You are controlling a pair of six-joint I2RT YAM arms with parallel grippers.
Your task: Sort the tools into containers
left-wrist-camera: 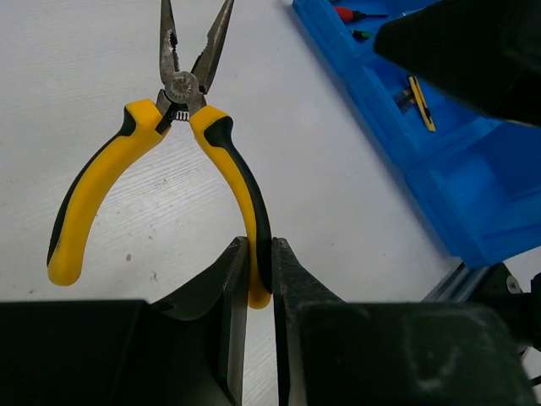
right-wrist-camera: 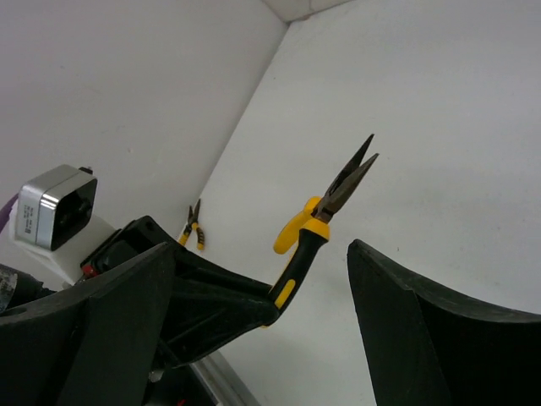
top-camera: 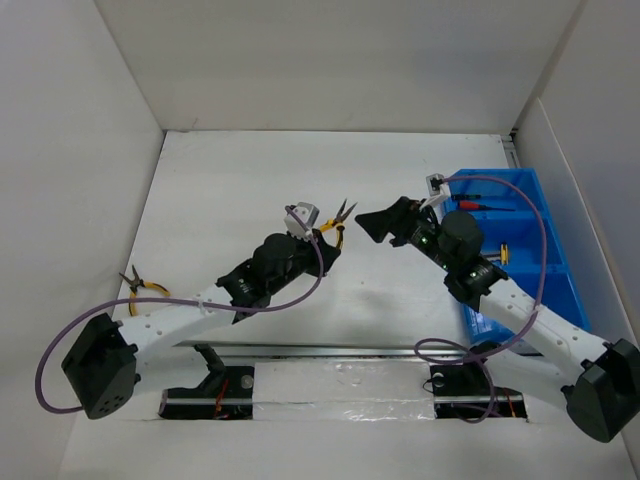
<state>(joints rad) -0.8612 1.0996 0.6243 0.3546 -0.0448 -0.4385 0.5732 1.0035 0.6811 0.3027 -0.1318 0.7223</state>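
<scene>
Near the left edge of the white worktop point(top-camera: 240, 190) a small pair of yellow-handled pliers point(top-camera: 140, 285) lies alone. Toward the middle, the left gripper point(left-wrist-camera: 258, 254) is pinched narrow on one handle of yellow-and-black needle-nose pliers point(left-wrist-camera: 182, 89), nose pointing away. Just beyond, the right gripper point(top-camera: 370, 223) stands wide, gripping nothing. Along the right edge, a bright blue plastic divided bin point(top-camera: 520, 175) holds a red-handled screwdriver point(left-wrist-camera: 342, 13).

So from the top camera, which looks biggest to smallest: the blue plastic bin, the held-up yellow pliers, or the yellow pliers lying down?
1. Blue plastic bin.
2 and 3, unsure: held-up yellow pliers and lying yellow pliers look alike; the held pair sits nearer the camera.
</scene>
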